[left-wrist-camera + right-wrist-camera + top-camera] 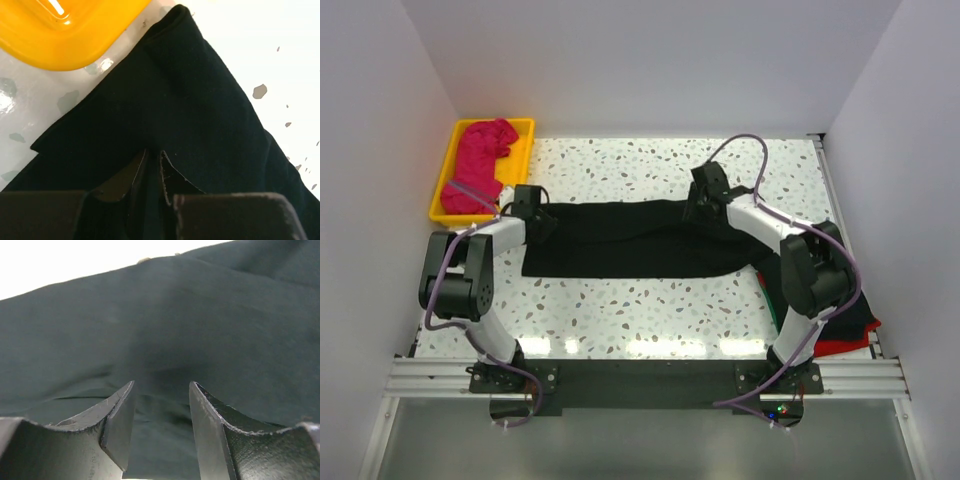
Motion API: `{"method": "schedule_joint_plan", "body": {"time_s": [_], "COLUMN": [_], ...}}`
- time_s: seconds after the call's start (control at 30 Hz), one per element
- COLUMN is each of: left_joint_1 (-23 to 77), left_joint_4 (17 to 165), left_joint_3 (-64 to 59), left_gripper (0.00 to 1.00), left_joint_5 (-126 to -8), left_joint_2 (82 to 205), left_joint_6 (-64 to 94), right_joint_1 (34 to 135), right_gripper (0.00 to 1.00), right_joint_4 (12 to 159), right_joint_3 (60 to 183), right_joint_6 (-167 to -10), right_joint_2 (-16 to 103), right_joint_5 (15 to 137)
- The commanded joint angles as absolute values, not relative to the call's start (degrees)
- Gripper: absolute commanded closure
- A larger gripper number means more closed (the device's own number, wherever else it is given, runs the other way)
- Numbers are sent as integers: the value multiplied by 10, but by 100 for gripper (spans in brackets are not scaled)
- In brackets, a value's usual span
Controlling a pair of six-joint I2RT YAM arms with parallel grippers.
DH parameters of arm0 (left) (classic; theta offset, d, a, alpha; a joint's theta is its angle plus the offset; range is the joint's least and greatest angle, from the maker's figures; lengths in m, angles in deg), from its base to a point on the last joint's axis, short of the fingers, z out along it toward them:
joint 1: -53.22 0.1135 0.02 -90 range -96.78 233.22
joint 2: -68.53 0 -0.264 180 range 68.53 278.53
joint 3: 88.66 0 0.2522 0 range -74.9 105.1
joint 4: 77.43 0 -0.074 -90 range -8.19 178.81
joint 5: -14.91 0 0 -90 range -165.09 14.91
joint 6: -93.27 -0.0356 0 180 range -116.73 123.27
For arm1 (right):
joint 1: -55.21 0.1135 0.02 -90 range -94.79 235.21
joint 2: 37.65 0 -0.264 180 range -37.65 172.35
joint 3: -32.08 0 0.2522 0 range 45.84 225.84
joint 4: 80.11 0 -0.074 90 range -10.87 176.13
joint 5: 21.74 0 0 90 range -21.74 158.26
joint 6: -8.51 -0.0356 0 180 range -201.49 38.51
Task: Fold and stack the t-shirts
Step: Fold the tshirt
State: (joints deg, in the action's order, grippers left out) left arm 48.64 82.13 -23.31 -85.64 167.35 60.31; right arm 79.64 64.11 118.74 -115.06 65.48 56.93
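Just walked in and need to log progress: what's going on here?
Two arms are working on a black t-shirt spread across the table. The left gripper looks pinched shut on its left end; the right gripper is open, low over the cloth's far edge. A magenta shirt lies crumpled in the yellow tray, and a black-and-red pile sits by the right arm's base.

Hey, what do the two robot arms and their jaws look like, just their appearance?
Both the left arm and right arm have white links and bulky black joints, each with a looping lavender cable. Black bases sit on a silver rail. The jaws are matte black wedges with rough edges.
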Motion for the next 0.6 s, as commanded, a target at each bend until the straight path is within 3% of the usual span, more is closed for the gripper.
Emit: {"method": "schedule_joint_plan", "body": {"time_s": [0.0,0.3,0.57], "left_joint_1": [484,473,472], "left_joint_4": [822,808,808], "left_joint_3": [-269,-350,-384], "left_gripper": [83,84,83], "left_joint_5": [-847,-865,-859], "left_joint_2": [1684,1632,1604], "left_joint_6": [619,627,621], "right_joint_1": [792,775,760], "right_gripper": [50,52,53], "right_joint_4": [635,645,632], "right_joint_3": [1162,1125,1178], "right_joint_6": [-1162,-1163,-1152], "right_joint_2": [661,688,730], "right_joint_5": [516,524,554]}}
